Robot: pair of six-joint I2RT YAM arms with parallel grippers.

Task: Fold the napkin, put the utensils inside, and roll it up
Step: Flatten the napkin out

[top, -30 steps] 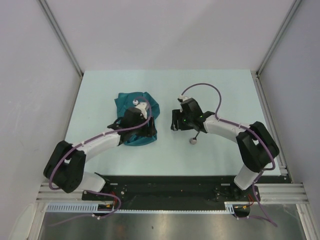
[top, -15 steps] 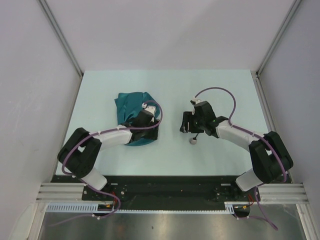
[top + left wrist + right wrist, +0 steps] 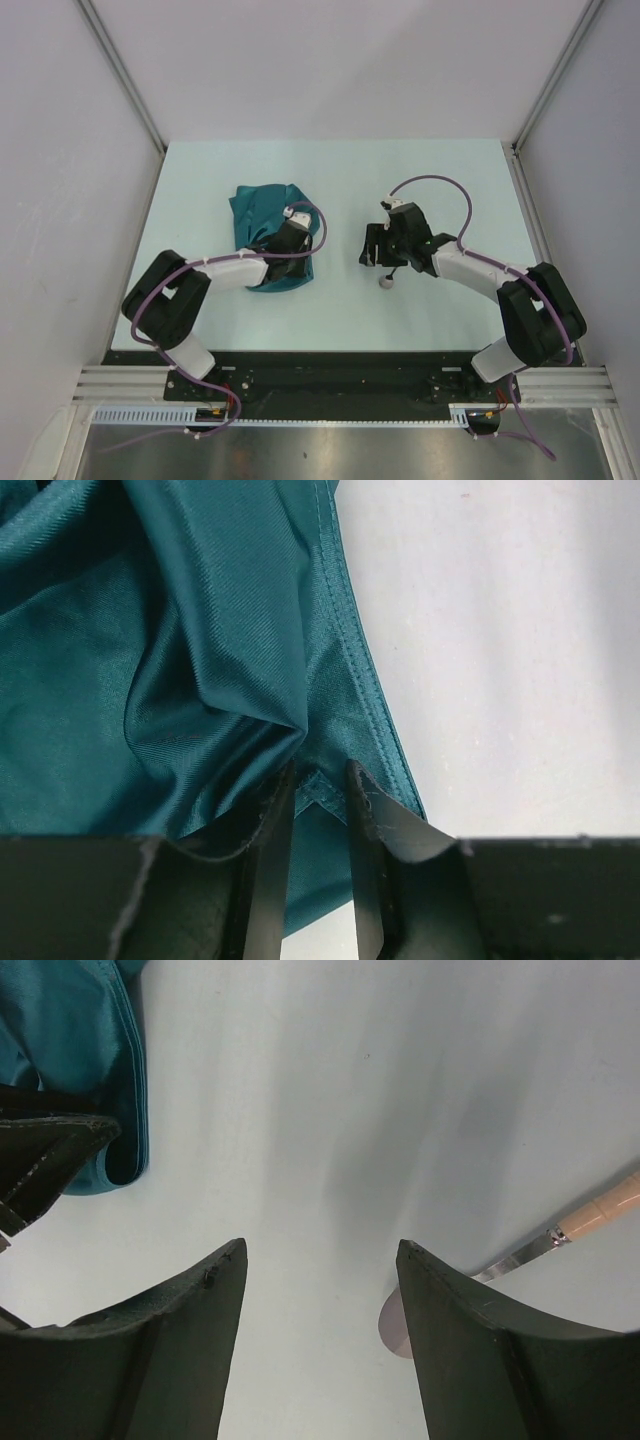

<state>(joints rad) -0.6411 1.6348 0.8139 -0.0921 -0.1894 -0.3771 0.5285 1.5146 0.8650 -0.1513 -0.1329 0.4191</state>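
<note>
Left hand [image 3: 320, 785] pinching napkin [image 3: 180, 630] hem, spoon [image 3: 385, 282] apart

Teal napkin [image 3: 258, 205] sits bunched up, shiny and creased, left of centre — the little spoon [image 3: 385, 282], grey bowl, tan handle, lies flat off to its right.

you've got two arms here: the left arm [image 3: 225, 268] and right arm [image 3: 470, 265] both wear white shells over chunky black joints. a purple cable [image 3: 432, 179] runs along each. up close, the right gripper [image 3: 320, 1245] shows broad, curved matte-black fingers [image 3: 150, 1360]; the left gripper [image 3: 320, 770] has thin-edged black ones.
</note>
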